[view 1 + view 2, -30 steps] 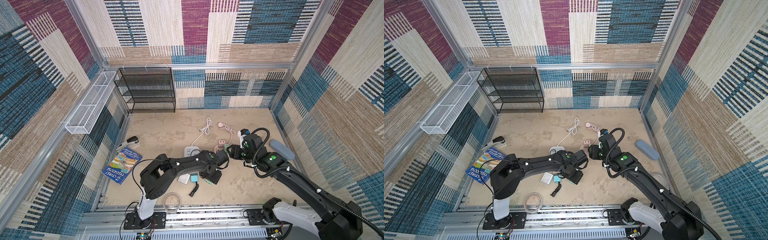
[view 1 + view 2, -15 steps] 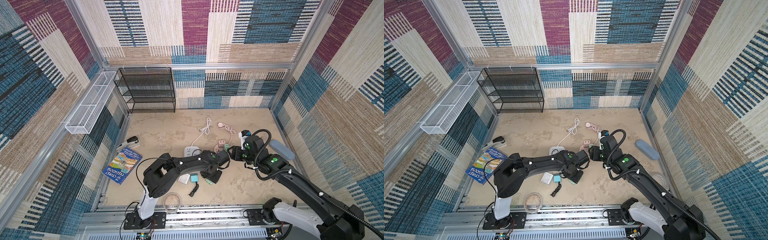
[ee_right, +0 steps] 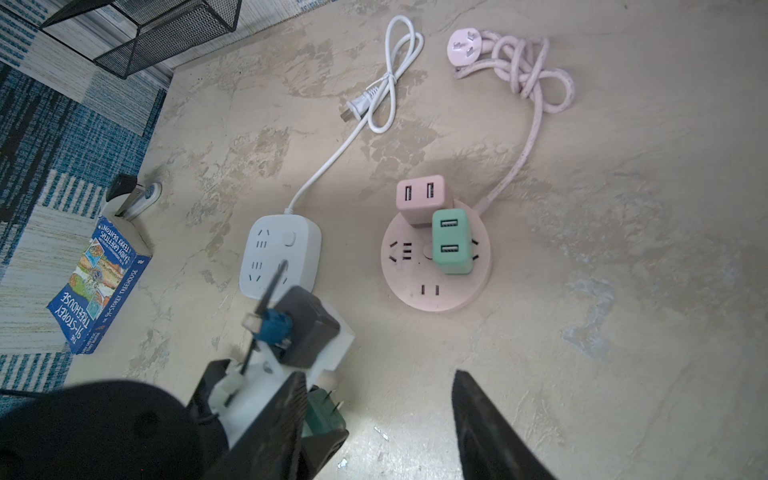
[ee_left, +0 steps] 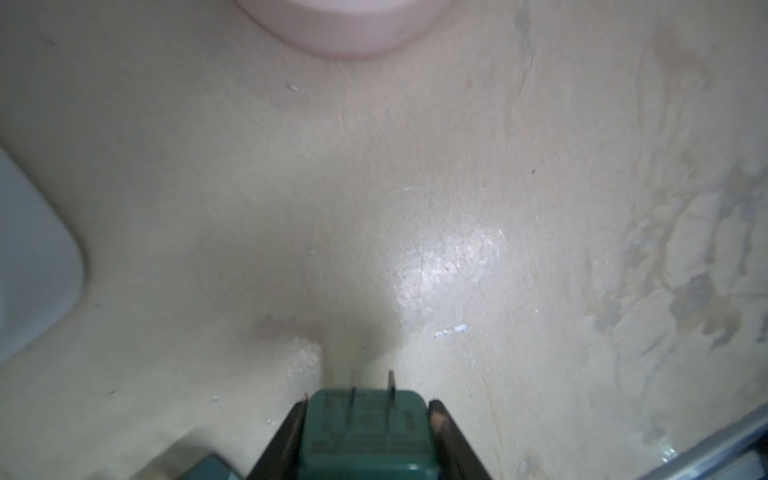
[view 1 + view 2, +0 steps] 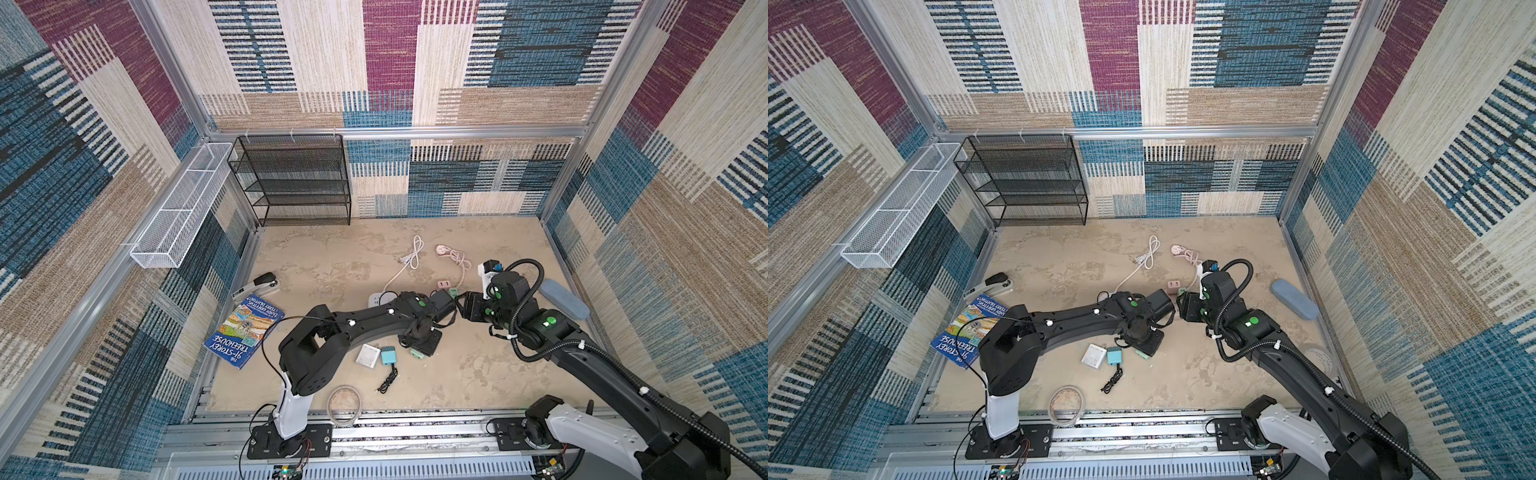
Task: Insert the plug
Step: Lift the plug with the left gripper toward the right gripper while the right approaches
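Near the tabletop's [image 5: 478,374] centre, the round pink socket strip [image 3: 457,291] shows whole in the right wrist view, only its rim in the left wrist view. The right gripper [image 3: 378,415] gapes empty. The left gripper [image 4: 370,403] clamps the green plug [image 4: 368,436], prongs out, near that strip.

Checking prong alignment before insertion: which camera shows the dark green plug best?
Left wrist: the dark green plug sits close up between the fingers of the left gripper, both prongs visible. Right wrist shows it partly behind the right gripper. In both top views the left gripper mostly hides it.
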Tool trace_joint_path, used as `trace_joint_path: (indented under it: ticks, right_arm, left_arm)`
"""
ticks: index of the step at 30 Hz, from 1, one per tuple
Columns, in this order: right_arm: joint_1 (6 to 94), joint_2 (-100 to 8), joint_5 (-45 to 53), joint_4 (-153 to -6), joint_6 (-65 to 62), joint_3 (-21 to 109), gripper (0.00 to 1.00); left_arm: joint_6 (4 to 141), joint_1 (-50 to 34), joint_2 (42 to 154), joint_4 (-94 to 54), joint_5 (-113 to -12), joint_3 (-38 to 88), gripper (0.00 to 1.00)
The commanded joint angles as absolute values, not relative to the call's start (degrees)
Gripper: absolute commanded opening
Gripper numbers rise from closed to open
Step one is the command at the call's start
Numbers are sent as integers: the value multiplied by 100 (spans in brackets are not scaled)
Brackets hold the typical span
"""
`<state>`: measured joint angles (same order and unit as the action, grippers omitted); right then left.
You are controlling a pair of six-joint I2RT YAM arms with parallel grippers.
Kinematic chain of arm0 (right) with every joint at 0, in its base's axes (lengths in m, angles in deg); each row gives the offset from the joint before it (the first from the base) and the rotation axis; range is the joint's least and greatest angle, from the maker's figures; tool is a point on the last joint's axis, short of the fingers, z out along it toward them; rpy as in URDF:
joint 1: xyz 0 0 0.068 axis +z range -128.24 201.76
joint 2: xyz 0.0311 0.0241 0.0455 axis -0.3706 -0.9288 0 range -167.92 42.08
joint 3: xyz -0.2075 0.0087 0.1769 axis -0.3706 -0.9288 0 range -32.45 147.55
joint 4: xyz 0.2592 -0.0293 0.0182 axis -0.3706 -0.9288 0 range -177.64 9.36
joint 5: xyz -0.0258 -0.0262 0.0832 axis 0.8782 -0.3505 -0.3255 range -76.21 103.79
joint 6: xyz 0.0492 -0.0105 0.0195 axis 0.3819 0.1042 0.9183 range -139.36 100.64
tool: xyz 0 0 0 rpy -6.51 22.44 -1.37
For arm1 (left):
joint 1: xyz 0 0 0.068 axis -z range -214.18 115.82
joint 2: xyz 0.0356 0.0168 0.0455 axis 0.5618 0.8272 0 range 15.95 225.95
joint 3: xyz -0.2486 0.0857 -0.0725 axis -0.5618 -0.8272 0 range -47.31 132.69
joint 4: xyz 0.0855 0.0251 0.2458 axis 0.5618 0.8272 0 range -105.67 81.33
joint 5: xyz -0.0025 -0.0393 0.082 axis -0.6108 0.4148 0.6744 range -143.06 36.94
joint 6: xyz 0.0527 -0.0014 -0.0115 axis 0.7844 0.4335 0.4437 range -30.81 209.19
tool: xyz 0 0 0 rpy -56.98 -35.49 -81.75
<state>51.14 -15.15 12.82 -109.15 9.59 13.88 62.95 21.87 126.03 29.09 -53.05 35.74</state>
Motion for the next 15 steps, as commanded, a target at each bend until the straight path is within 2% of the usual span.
trace_joint_path:
  ticks: [1,7,10,15]
  right_arm:
    - [5114,-1384,1272,-10671,895,1387,58]
    - [5118,-1257,1261,-10314,918,1293,57]
    - [5114,-1278,1253,-10014,1029,1209,57]
    - [5181,-880,944,-8001,1535,142,53]
  left_arm:
    - [6018,1964,12143,2947,-5098,3588,0]
    - [5153,1432,11242,2117,-5329,3373,0]
    - [4343,1124,10868,1354,-5789,3109,0]
    - [2001,788,10358,-771,-6423,2105,0]
